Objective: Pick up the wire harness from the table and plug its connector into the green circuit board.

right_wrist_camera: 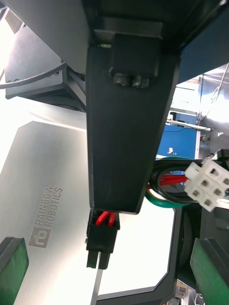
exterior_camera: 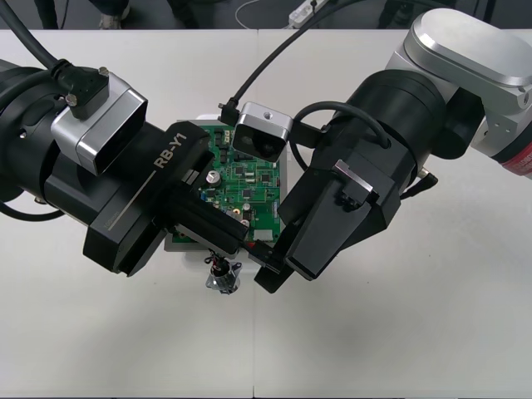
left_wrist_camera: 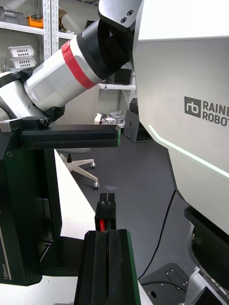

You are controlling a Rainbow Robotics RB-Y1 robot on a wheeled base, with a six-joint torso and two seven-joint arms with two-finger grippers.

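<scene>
The pale worktop (exterior_camera: 399, 332) carries everything. The left arm (exterior_camera: 33, 141) reaches in from its side and the right arm (exterior_camera: 465, 75) from the other, and they meet over the middle.

The left claw (exterior_camera: 235, 238) is held high over the near left part of the board (exterior_camera: 249, 179), its tips pointing at the right claw (exterior_camera: 268, 270). The right claw is held level, high above the table, just beside the board's near right corner. The two claws stand tip to tip, very near each other.

The board is green and sits on a white base (exterior_camera: 179, 243). The claws cover much of it.

In the left wrist view the left claw's fingers (left_wrist_camera: 98, 267) are pressed together, pinching the harness (exterior_camera: 219, 266) at its plug end. In the right wrist view the right claw's green-padded fingers (right_wrist_camera: 10, 259) stand far apart at the corners, so it is spread wide and grips nothing.

A white connector block (right_wrist_camera: 207, 183) with thick red, green and black leads shows close to the right claw.

The black plug (left_wrist_camera: 105, 215) juts out past the left fingertips, with red wires running back between them. The pictures do not show it seated in the board.

The round metal socket (exterior_camera: 224, 280) hangs from the wires under the left claw, just off the board's near edge. I cannot tell whether it touches the worktop.
</scene>
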